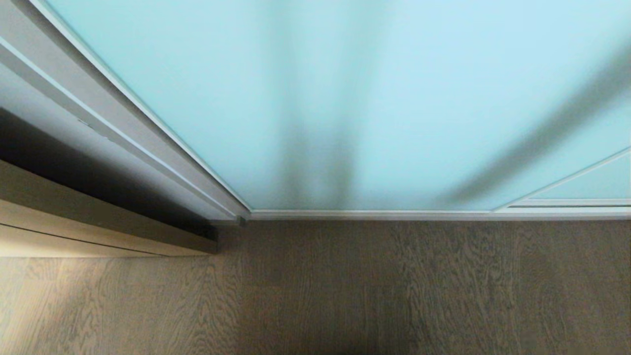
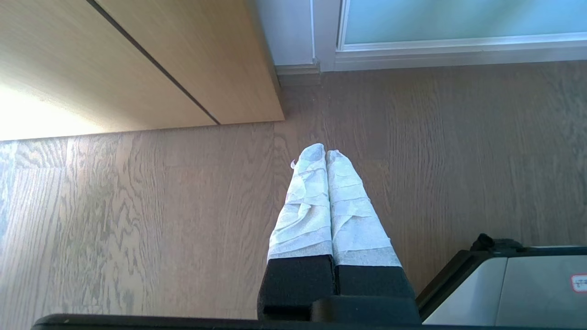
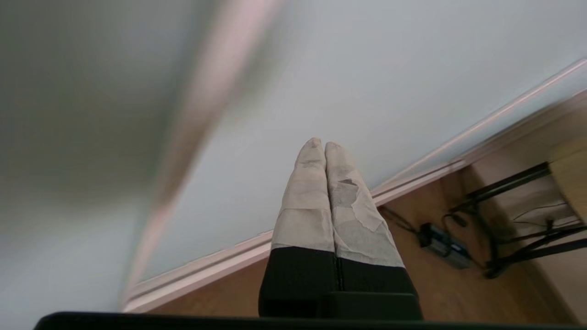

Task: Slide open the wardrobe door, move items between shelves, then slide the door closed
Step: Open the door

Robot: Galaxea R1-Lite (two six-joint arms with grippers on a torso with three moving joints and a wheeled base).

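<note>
- Sliding wardrobe door (image 1: 374, 98): frosted aqua glass in a thin pale frame, standing closed dead ahead and meeting the grey wood-grain floor (image 1: 345, 296).
- Likely heavy, rigid and breakable; the glass face looks slick, so push at the frame edge (image 1: 148, 118), not the pane.
- Right gripper (image 3: 324, 144): fingers pressed together, empty, aimed at the door's lower panel.
- Left gripper (image 2: 325, 151): fingers pressed together, empty, parked over the floor beside the light wood cabinet (image 2: 137, 68).

My left fingers (image 2: 305, 201): wrapped in creased white tape, black bases.
My right fingers (image 3: 309, 197): greyer tape, torn and peeling, black bases.
My base corner (image 2: 504, 288): grey panel, black trim, red-edged sticker.
</note>
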